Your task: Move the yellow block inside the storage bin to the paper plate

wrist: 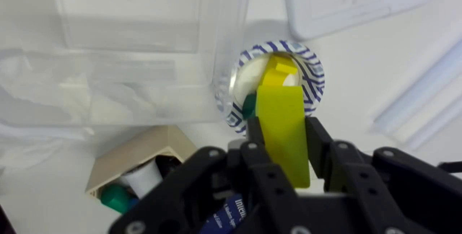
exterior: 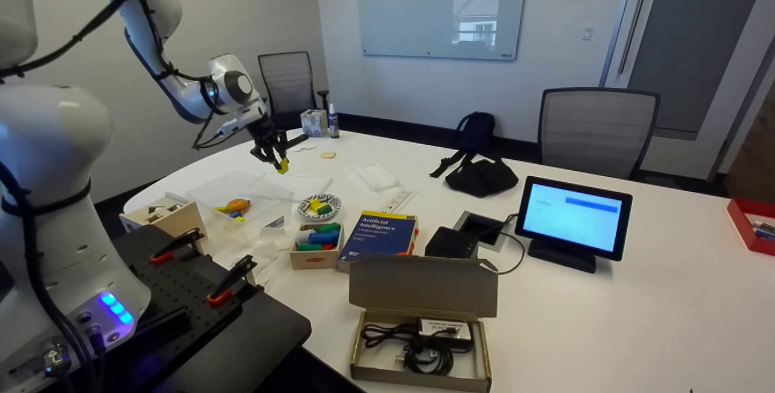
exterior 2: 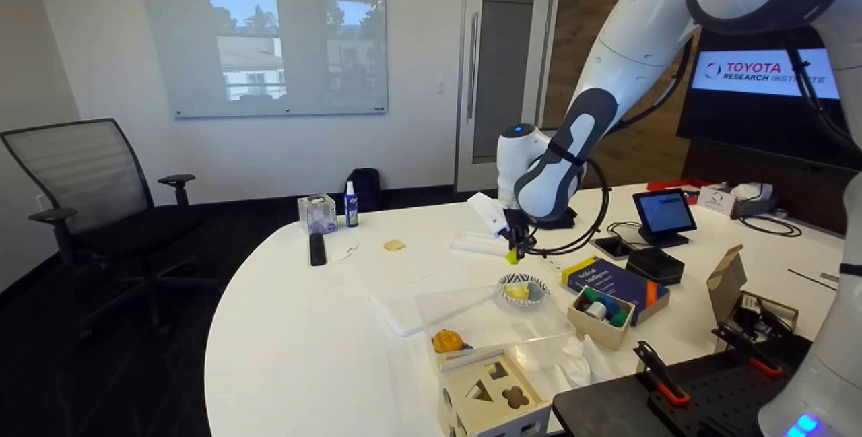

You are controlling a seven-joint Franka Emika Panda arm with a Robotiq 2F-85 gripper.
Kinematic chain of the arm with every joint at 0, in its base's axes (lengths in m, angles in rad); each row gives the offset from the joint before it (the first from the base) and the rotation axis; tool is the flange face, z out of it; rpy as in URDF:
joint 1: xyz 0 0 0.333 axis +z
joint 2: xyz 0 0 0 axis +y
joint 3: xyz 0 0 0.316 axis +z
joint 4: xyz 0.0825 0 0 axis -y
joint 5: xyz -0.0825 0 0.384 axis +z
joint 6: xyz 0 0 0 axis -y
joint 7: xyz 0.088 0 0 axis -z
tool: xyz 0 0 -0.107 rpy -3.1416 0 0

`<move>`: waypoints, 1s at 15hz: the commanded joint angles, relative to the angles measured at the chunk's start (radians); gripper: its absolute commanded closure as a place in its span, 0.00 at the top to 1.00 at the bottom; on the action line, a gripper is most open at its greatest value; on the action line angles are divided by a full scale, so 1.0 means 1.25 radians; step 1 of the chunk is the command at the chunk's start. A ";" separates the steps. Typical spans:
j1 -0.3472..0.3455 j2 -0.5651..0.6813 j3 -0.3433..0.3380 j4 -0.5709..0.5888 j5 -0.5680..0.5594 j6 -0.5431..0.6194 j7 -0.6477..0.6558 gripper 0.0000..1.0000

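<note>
My gripper (wrist: 281,129) is shut on the yellow block (wrist: 283,136), with a finger on each side. In both exterior views the gripper (exterior: 278,154) (exterior 2: 517,245) points down and holds the yellow block (exterior: 283,166) (exterior 2: 512,257) in the air above the table. The blue-and-white patterned paper plate (wrist: 314,69) lies below the block in the wrist view, partly hidden by it. Other yellow pieces and a green one lie in the plate (exterior: 332,200). The clear storage bin (wrist: 187,106) stands beside the plate; in an exterior view the bin (exterior 2: 539,330) holds an orange item (exterior 2: 447,341).
An open box of coloured cylinders (exterior: 316,255) and a blue book (exterior: 378,237) stand near the plate. A wooden shape box (exterior 2: 495,393) stands against the bin. A clear lid (exterior 2: 404,312) lies beside the bin. A tissue box (exterior 2: 316,213) and spray bottle (exterior 2: 351,205) stand farther off.
</note>
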 commanded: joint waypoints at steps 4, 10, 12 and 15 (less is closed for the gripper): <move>-0.103 0.112 0.024 0.062 -0.036 0.047 0.025 0.08; -0.165 0.217 0.067 0.152 0.000 0.060 0.011 0.08; -0.178 0.242 0.077 0.183 0.014 0.053 0.006 0.08; -0.212 0.253 0.116 0.206 0.047 0.047 -0.016 0.66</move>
